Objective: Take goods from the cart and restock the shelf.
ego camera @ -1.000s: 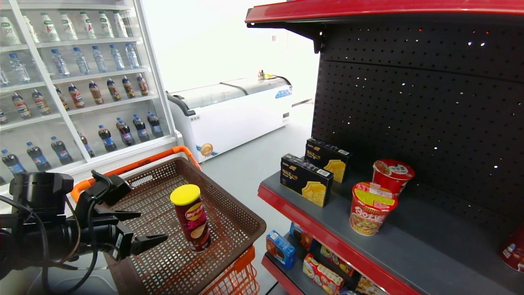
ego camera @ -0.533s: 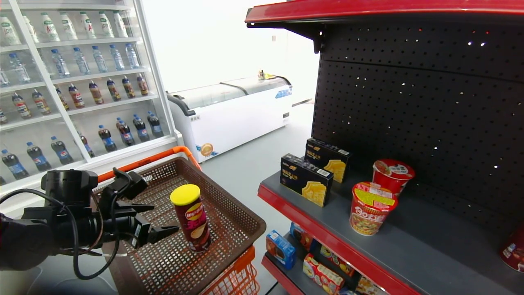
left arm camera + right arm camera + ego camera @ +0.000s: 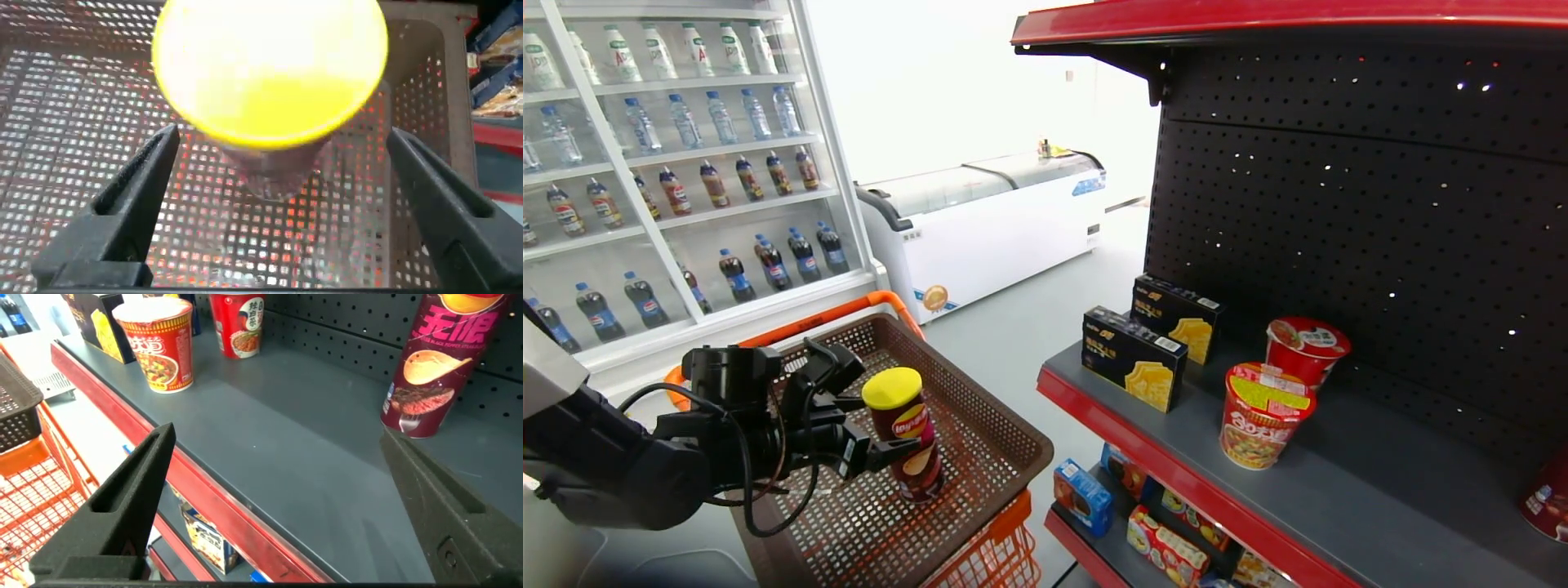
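Observation:
A dark red chips can point(image 3: 907, 441) with a yellow lid stands upright in the brown cart basket point(image 3: 1005, 433). My left gripper point(image 3: 882, 426) is open and level with the can's upper half, one finger on each side of it. In the left wrist view the yellow lid point(image 3: 270, 69) sits between the open gripper point(image 3: 282, 139). My right gripper point(image 3: 278, 437) is open over the grey shelf point(image 3: 286, 465), holding nothing. A second chips can point(image 3: 437, 363) stands on that shelf near it.
Two cup noodles point(image 3: 1262, 416) point(image 3: 1305, 347) and two black boxes point(image 3: 1134, 357) point(image 3: 1178, 317) stand on the shelf point(image 3: 1339, 490). Snack packs point(image 3: 1152, 531) fill the lower shelf. A drinks fridge point(image 3: 670, 163) and a chest freezer point(image 3: 988, 216) stand behind the orange cart point(image 3: 996, 555).
My left arm has moved right across the basket, and its open fingers now sit either side of the chips can. The can has not moved.

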{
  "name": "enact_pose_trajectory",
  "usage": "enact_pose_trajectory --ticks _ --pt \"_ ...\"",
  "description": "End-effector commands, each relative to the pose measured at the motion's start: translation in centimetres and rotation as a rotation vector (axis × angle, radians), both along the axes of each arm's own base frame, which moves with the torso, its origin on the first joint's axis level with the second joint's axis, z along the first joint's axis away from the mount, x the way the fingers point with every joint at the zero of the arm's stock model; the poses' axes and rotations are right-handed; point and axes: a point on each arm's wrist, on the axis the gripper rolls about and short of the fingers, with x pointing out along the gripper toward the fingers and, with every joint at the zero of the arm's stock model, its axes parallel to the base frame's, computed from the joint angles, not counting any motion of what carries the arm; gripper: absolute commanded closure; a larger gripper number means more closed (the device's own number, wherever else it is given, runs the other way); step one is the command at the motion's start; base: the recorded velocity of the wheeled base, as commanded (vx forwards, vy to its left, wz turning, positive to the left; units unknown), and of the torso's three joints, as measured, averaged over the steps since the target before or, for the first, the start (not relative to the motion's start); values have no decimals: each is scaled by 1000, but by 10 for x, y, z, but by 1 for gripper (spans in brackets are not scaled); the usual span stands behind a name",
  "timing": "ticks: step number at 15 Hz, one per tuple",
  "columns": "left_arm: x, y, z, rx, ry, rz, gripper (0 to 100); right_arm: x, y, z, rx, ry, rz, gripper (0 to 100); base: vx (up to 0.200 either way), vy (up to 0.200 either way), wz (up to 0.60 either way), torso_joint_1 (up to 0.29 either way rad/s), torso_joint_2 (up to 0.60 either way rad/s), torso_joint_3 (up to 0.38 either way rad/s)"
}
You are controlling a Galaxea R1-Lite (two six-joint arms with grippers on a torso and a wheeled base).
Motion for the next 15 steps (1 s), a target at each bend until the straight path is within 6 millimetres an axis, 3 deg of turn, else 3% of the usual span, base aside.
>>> enact_pose_trajectory --ticks 1,6,15 --pt "-5 -2 -9 3 5 0 0 0 0 0 1 2 1 0 0 0 0 0 0 0" --pt "-23 -1 -24 24 -6 34 0 0 0 0 0 2 1 0 0 0 0 0 0 0" --pt "-4 -12 -52 -19 -54 51 0 0 0 0 0 2 2 0 0 0 0 0 0 0"
